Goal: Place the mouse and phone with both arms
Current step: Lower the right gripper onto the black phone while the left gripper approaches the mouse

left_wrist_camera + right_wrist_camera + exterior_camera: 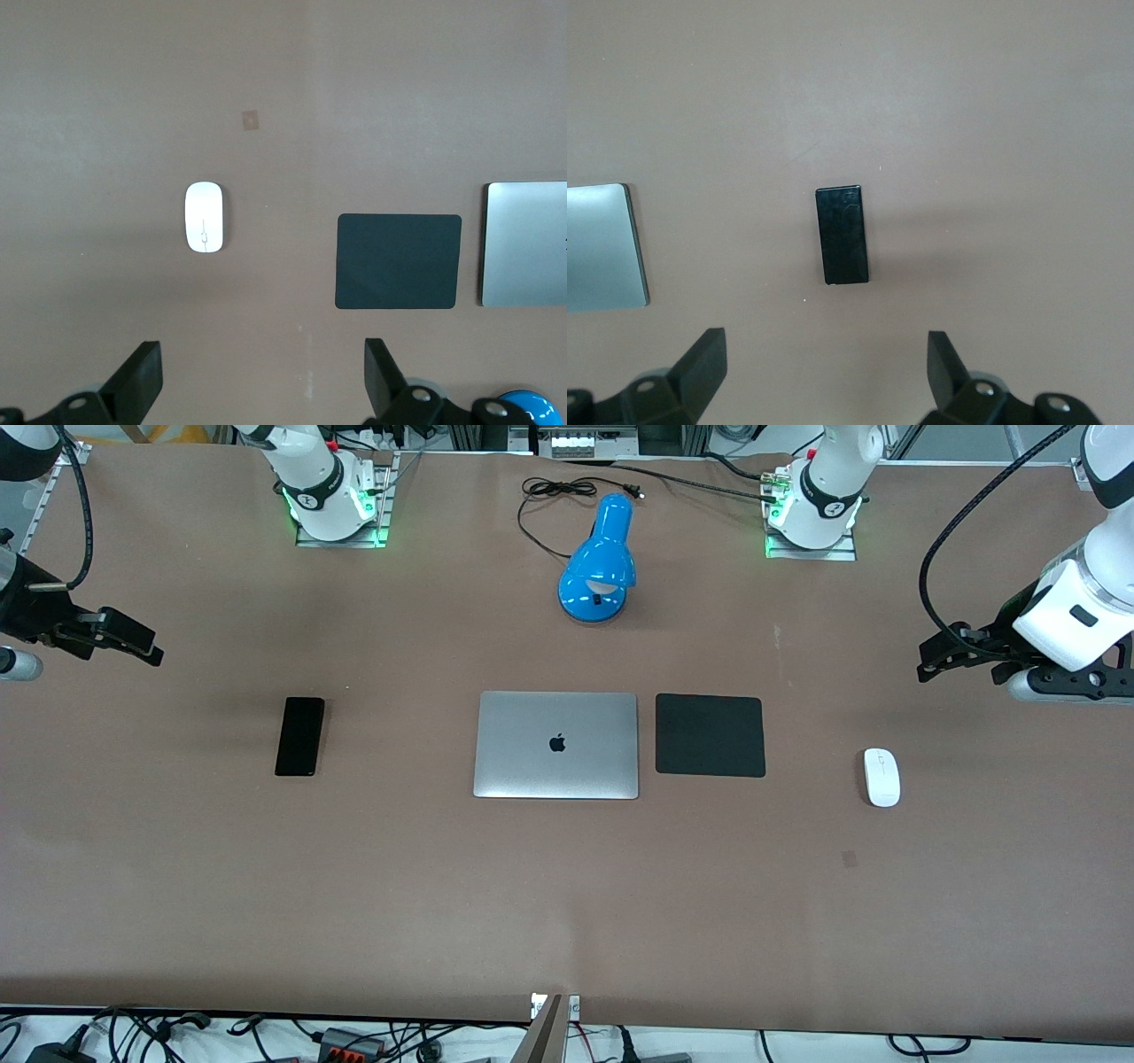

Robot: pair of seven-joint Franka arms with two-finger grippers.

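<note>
**Both grippers hang open above the table**

Left gripper [257,381] is up in the air near the left arm's end of the table. Its two black fingers [142,376] are spread wide apart, and nothing is between them. Seen from its wrist camera, it hangs over bare brown table [567,903], with the mouse [881,777] lying flat a little way off. The mouse is small, white and oval, with a thin grey line on top. It sits alone toward the left arm's end, well apart from the black mouse pad [710,736].

Right gripper [824,376] is up in the air near the right arm's end of the table. Its fingers [704,367] are wide apart too, and they hold nothing. The phone [299,736] lies flat on the table, not touched by anything. It is slim, black and shiny, and sits well apart from the laptop [556,744].

In the middle of the table the silver laptop is closed. The mouse pad lies just beside it, toward the left arm's end. A blue lamp [600,562] stands farther from the front camera than the laptop, with its black cord [549,500] curled on the table.
</note>
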